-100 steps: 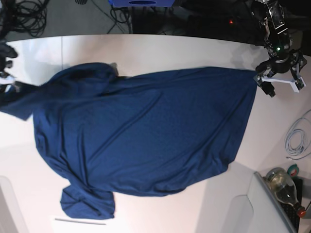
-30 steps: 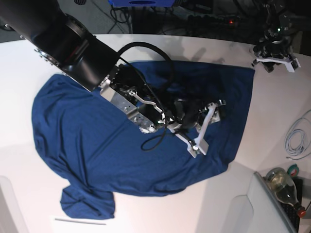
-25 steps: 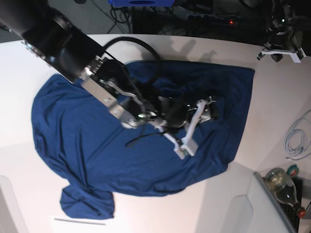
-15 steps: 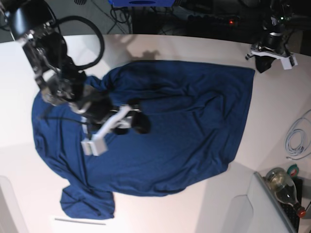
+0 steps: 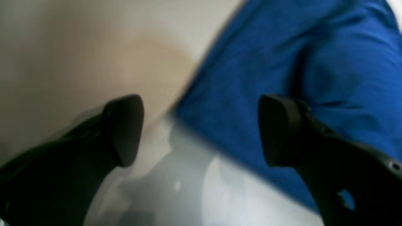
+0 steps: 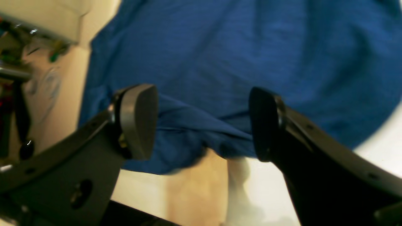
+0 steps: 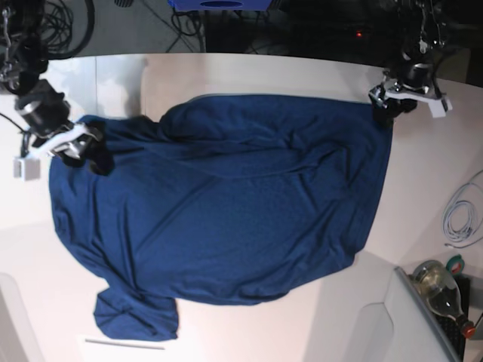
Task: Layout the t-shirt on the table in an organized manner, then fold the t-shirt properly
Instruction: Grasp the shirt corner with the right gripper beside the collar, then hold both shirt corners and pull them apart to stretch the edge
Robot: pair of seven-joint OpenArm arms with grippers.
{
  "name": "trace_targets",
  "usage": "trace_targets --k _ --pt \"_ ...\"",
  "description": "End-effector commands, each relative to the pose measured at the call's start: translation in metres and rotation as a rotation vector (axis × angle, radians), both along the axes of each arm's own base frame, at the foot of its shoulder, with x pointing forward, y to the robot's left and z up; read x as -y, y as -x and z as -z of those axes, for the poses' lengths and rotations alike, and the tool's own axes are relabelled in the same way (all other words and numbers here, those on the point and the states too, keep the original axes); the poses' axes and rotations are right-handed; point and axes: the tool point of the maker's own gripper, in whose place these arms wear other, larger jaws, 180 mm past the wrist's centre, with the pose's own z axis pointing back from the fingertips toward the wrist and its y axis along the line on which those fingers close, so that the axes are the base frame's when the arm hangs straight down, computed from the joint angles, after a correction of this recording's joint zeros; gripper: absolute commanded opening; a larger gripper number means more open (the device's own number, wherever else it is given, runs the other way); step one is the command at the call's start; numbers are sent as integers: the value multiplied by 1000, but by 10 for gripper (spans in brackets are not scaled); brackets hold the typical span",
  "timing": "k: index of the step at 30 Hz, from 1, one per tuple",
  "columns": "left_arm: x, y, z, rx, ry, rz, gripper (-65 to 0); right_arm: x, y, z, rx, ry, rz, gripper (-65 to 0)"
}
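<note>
While spread on one table (image 7: 249, 72) | one t-shirt (image 7: 226, 211) | two claws gaping

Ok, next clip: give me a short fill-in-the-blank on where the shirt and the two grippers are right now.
1. The t-shirt lies spread on the ____ table.
2. The jaws of the left gripper stand ____, straddling a corner of the shirt.
3. The right gripper grips ____; its jaws stand apart over a fold.
4. In the base view, a coiled ____ cable lies beside the shirt.

Missing words: white; open; nothing; white

left gripper (image 5: 201, 130): black rounded pads, blurred | right gripper (image 6: 202, 122): black fingers, screw holes | base view: white brackets, black cables
</note>
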Motion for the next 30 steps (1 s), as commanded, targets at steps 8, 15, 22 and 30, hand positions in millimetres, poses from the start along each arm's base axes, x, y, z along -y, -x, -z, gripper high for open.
trace_targets --k 8,15,22,30 --pt "26 -12 18 -22 47 59 -110 61 21 7 6 -19 254 -224" --pt "24 -17 16 -11 45 55 -431 70 28 73 -119 -102 296 -224" --pt "19 -17 13 -11 30 60 -650 71 26 101 -160 -139 266 -231" --pt "12 -18 10 -10 13 66 -650 68 31 127 -221 -184 280 -383"
